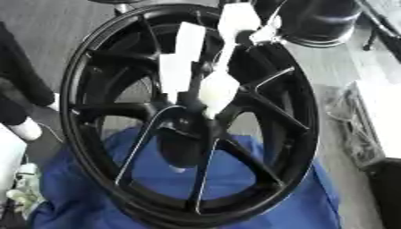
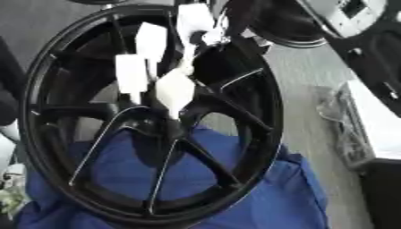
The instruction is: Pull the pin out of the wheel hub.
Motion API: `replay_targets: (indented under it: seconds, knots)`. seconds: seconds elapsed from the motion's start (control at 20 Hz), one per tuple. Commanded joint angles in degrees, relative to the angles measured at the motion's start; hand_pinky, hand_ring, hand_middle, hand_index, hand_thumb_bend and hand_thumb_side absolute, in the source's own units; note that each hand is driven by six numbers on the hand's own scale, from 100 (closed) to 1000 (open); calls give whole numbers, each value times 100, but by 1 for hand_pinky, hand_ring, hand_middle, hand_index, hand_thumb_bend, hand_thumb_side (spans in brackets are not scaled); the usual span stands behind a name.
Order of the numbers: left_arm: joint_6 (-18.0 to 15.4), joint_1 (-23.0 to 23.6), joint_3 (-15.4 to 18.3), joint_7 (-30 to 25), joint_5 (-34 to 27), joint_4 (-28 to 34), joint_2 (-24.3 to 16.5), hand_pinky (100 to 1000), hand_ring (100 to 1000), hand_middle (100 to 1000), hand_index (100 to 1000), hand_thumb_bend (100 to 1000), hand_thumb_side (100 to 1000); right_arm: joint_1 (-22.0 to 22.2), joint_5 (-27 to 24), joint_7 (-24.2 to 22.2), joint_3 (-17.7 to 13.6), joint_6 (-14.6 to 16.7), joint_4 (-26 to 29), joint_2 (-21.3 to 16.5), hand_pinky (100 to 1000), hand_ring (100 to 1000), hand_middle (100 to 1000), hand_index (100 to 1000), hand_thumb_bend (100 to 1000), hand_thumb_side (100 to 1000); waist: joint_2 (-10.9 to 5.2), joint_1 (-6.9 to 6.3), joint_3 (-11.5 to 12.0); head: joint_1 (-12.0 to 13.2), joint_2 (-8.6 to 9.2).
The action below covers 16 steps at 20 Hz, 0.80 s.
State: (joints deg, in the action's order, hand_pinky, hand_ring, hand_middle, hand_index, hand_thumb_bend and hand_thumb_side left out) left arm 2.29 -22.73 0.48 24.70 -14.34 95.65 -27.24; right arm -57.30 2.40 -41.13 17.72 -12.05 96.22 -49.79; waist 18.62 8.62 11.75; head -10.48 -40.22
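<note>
A black spoked wheel point(image 1: 258, 112) stands tilted on a blue cloth point(image 1: 258, 201). Its hub point(image 1: 192, 117) lies where the spokes meet. My right hand point(image 1: 218, 89), black with pale covers, comes down from the upper right and reaches a white block above and right of the hub. Other white blocks partly cover the hub, so I cannot make out the pin. A dark shape with a pale tip point(image 1: 23, 129) shows at the left edge beside the rim; it may be my left hand, and I cannot tell its pose.
A second dark wheel or tyre point(image 1: 329, 22) lies behind at the upper right. A white surface and a pile of clear wrapping point(image 1: 356, 129) sit along the right side on the grey floor. Pale clutter point(image 1: 19, 188) lies at the lower left.
</note>
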Motion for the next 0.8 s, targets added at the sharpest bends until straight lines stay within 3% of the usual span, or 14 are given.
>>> replay_targets:
  seconds: [0.05, 0.25, 0.45, 0.65, 0.8]
  knots:
    - [-14, -63, 31, 5, 5, 71, -164, 679, 740, 610, 685, 116, 854, 361, 35, 403, -759, 31, 386, -520, 710, 528, 408, 505, 208, 100, -105, -65, -24, 8, 16]
    - [-33, -51, 79, 46, 11, 81, -181, 679, 741, 611, 685, 115, 851, 1519, 20, 1280, -1716, 4, 424, -855, 714, 529, 414, 511, 205, 100, -92, -76, -87, 68, 22]
    - [-64, -32, 139, 106, 29, 110, -207, 680, 742, 612, 685, 115, 848, 2519, 224, 1886, -2393, -77, 117, -978, 718, 536, 419, 515, 221, 100, -99, -91, -164, 106, 16]
    - [-87, -6, 201, 180, 60, 122, -230, 679, 742, 613, 685, 115, 845, 3240, 741, 2251, -2935, -212, -416, -887, 727, 553, 436, 531, 244, 100, -114, -90, -225, 160, 8]
    - [-93, -3, 215, 205, 66, 127, -238, 680, 743, 613, 685, 115, 845, 3509, 1037, 2288, -3155, -257, -760, -791, 766, 630, 541, 647, 360, 100, -120, -83, -238, 195, -1]
